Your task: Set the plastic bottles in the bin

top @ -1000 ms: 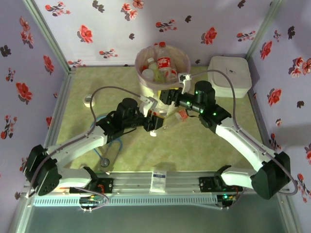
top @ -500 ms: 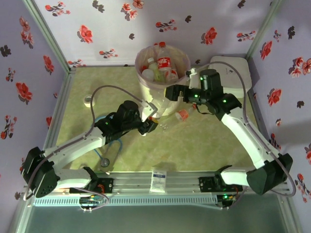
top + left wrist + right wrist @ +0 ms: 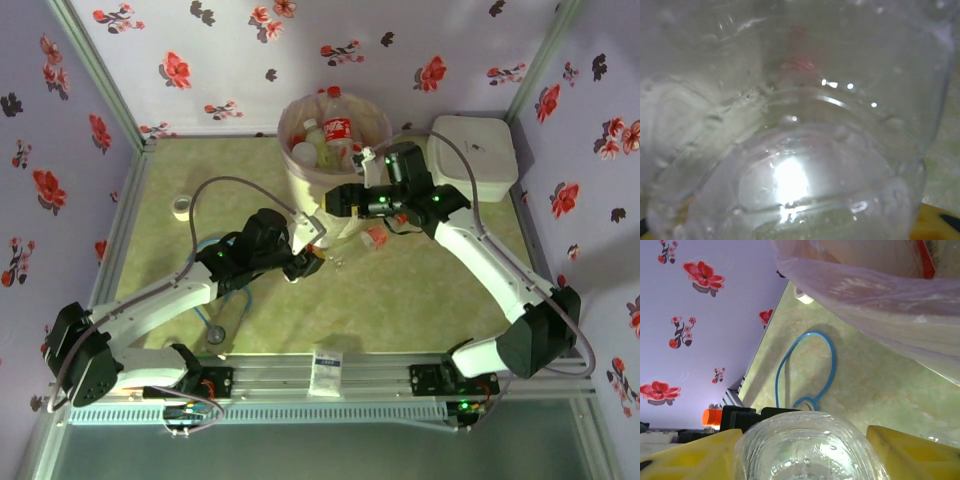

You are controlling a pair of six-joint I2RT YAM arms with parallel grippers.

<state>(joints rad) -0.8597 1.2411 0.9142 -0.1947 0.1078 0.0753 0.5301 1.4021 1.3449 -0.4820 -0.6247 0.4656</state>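
The cream ribbed bin (image 3: 300, 170) with its pinkish liner stands at the back of the table. Several plastic bottles lie in it, one with a red label (image 3: 337, 127) standing tall. My right gripper (image 3: 343, 199) hangs against the bin's near side, shut on a clear bottle (image 3: 807, 450) between its yellow fingers (image 3: 915, 452). My left gripper (image 3: 306, 264) is lower and to the left, over the table. It is shut on another clear bottle (image 3: 790, 165), with only a corner of one yellow finger (image 3: 942, 222) showing. A red-labelled bottle (image 3: 376, 236) lies on the table under the right arm.
A white lidded box (image 3: 473, 150) sits right of the bin, just behind the right arm. A blue cable loop (image 3: 228, 290) and a tape roll (image 3: 180, 208) lie on the left. A blue-and-white packet (image 3: 326, 368) rests on the front rail. The liner (image 3: 875, 300) bulges close above the right gripper.
My right gripper has come down slightly against the bin's side with its bottle. My left gripper has drawn back slightly to the left, holding its bottle.
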